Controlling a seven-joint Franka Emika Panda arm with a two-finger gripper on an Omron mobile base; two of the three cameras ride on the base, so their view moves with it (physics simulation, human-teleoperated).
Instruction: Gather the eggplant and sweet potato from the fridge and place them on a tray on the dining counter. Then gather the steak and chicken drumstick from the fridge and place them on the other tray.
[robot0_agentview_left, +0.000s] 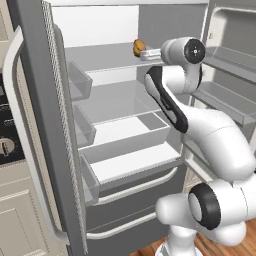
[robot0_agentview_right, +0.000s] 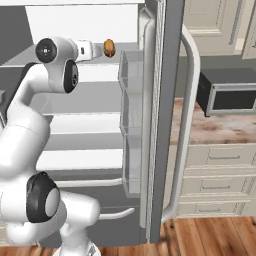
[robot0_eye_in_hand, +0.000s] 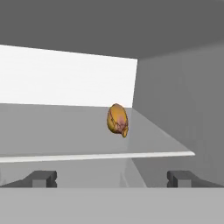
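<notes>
The fridge (robot0_agentview_left: 35, 125) stands with both doors swung wide. On its upper shelf (robot0_eye_in_hand: 65, 131) lies the chicken drumstick (robot0_eye_in_hand: 117, 120), a golden-brown lump with reddish patches, also seen as the chicken drumstick (robot0_agentview_left: 138, 48) and the chicken drumstick (robot0_agentview_right: 109, 48). My gripper (robot0_eye_in_hand: 113, 179) is open, level with that shelf and pointing straight at the drumstick, a short way in front of it and not touching. The gripper (robot0_agentview_left: 144, 53) reaches into the fridge from the right, and the gripper (robot0_agentview_right: 98, 50) from the left. Nothing is between the fingers.
Clear door bins (robot0_agentview_left: 80, 82) line the left door, and more bins (robot0_agentview_right: 131, 75) line the right door (robot0_agentview_right: 165, 100). Lower shelves (robot0_agentview_left: 125, 130) are bare. A stove panel (robot0_agentview_left: 6, 145) is at far left. A dark appliance (robot0_agentview_right: 230, 95) sits on a marbled worktop (robot0_agentview_right: 215, 130) over cream drawers.
</notes>
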